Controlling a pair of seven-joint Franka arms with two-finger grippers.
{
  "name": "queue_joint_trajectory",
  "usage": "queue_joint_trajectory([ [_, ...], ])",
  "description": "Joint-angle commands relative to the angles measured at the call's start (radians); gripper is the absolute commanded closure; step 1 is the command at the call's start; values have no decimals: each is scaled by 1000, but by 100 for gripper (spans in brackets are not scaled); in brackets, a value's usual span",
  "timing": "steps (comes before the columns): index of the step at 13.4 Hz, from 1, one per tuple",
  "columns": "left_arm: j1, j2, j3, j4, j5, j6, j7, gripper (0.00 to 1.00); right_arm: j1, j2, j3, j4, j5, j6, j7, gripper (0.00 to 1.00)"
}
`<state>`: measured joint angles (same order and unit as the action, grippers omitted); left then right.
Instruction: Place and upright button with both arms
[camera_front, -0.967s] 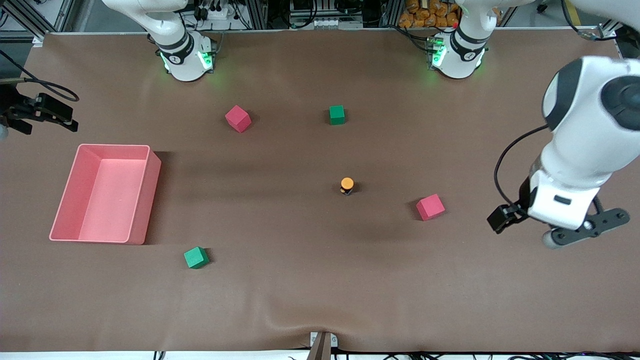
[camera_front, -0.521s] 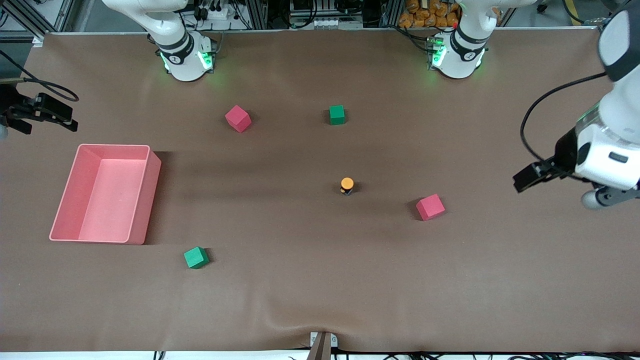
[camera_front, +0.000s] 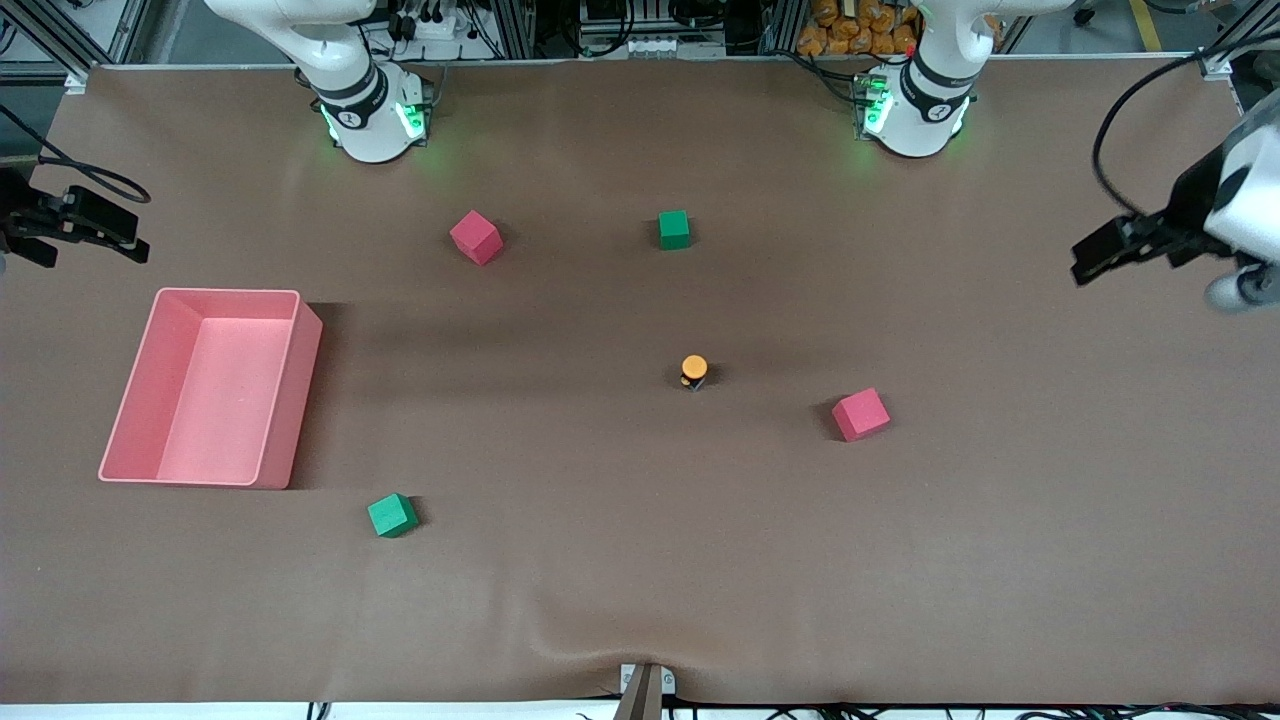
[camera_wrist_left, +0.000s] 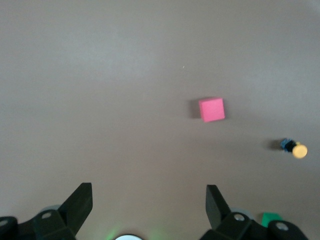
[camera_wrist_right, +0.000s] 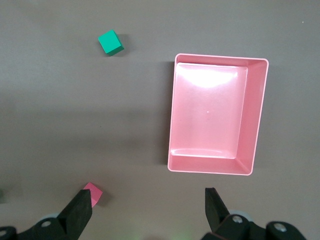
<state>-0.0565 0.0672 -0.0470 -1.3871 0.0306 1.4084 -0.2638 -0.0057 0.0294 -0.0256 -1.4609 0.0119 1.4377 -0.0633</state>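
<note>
Button upright mid-table, both arms held clear

The button (camera_front: 694, 371) stands on the table (camera_front: 640, 560) a little toward the left arm's end from the middle, orange cap up and dark body below, so its long axis looks vertical. A red cube (camera_front: 861, 414) sits near it, closer to the front camera and toward the left arm's end.

The left gripper (camera_wrist_left: 149, 202) hovers over the table's edge at the left arm's end, its fingers spread wide and holding nothing. In the left wrist view the button (camera_wrist_left: 295, 149) lies well apart from those fingers. The right gripper (camera_wrist_right: 148, 206) hangs over the edge at the right arm's end, near the pink bin (camera_front: 300, 390), its fingers likewise spread and empty.

Of the two, the left arm looks nearer to the button; the task seems essentially done
</note>
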Motion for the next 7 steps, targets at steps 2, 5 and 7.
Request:
queue_joint_trajectory([
  [2, -2, -106, 67, -138, -29, 21, 119, 0, -10, -12, 1, 8, 10, -10, 5, 0],
  [5, -5, -104, 150, -142, -31, 27, 233, 0, -10, -12, 1, 43, 11, -16, 11, 0],
  [7, -6, -99, 148, -136, -29, 27, 239, 0, -10, -11, 1, 59, 23, -19, 16, 0],
])
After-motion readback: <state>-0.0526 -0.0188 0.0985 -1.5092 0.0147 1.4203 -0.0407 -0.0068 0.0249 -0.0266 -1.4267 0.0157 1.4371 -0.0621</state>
